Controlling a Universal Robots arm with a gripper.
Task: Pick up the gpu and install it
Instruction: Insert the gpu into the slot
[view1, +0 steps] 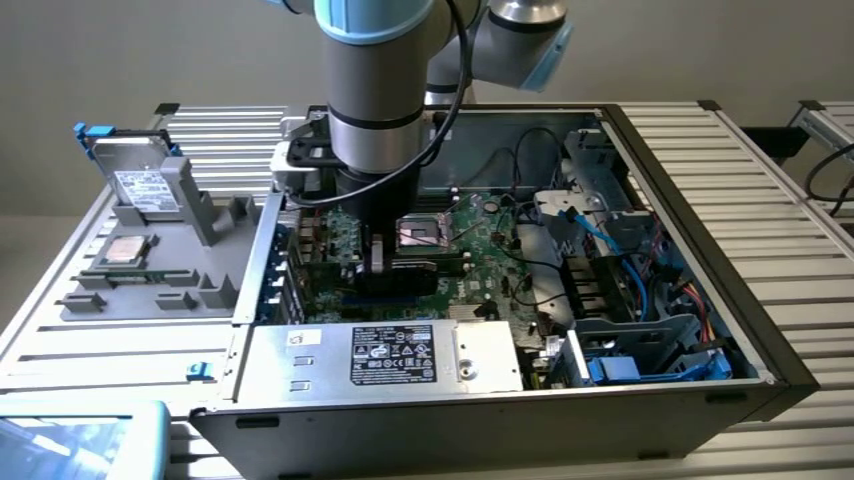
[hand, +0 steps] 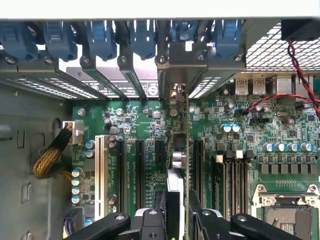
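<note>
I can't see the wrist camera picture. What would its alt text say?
Looking down past the gripper, which holds the gpu edge-on and upright over the green motherboard and its dark expansion slots. Blue latches line the case's rear wall, and a CPU socket sits at one corner.

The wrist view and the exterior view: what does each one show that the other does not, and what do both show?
Wrist view alone: a white slot beside the black ones. Exterior view alone: the power supply, a grey holder with drives, and the arm. Both: the blue clips along the case's rear edge, and the motherboard, with the gripper holding the gpu edge-on above it.
</note>
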